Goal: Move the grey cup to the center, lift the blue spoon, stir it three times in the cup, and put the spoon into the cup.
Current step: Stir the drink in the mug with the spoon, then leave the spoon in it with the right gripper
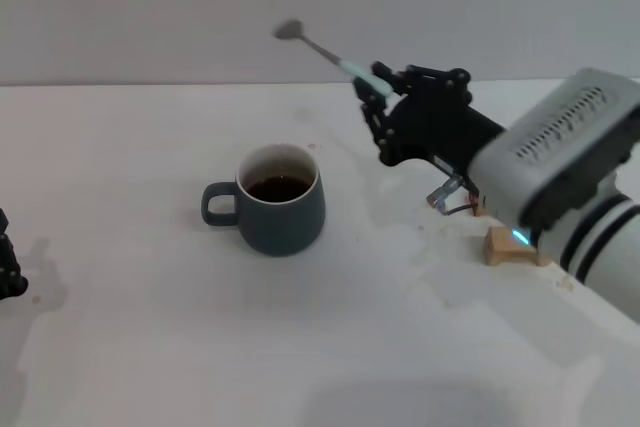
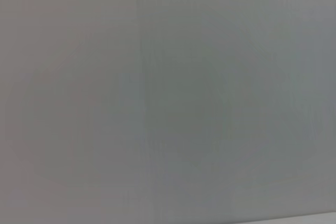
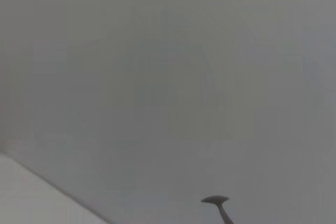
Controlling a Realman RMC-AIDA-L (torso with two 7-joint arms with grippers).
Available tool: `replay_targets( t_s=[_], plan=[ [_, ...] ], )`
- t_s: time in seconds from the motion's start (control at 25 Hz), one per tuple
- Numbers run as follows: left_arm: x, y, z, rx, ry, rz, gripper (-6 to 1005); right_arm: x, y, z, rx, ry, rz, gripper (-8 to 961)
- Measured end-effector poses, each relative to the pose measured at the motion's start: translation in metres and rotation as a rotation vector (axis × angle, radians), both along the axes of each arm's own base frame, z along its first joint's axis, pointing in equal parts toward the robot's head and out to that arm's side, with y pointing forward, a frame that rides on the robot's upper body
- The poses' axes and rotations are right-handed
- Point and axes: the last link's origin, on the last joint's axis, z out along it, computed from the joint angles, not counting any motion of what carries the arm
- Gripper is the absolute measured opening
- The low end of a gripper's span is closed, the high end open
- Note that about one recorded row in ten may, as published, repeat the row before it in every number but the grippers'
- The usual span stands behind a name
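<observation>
The grey cup is seen standing upright on the white table, near the middle of the scene, with its handle turned to the left and dark liquid inside. The blue spoon is held in the air by the right gripper, whose fingers are closed on the pale blue handle; the metal bowl is pointed up and to the far left, above and to the right of the cup and well clear of its rim. In the right wrist view, the spoon's bowl and the start of its shaft are shown against a plain wall, with a corner of the table at the lower left. A wooden block is partly hidden beneath the right arm. The left gripper is parked at the left edge; the state of its fingers cannot be told.
</observation>
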Motion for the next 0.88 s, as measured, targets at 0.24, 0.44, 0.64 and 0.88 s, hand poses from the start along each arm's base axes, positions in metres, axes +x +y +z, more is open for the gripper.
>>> replay_targets(
  t_s=[0.24, 0.44, 0.64, 0.88],
  plan=[
    [0.003, 0.004, -0.001, 0.001, -0.005, -0.012, -2, 0.008, 0.026, 0.006, 0.047, -0.116, -0.205, 160],
    [0.005, 0.005, -0.001, 0.002, -0.007, -0.017, -2, 0.015, 0.05, 0.011, 0.104, -0.209, -0.39, 161],
    [0.005, 0.006, -0.001, 0.002, -0.007, -0.018, -2, 0.013, 0.065, 0.02, 0.212, -0.273, -0.468, 160],
    [0.005, 0.006, -0.001, 0.002, -0.007, -0.018, -2, -0.014, 0.06, 0.016, 0.357, -0.261, -0.378, 160]
  ],
)
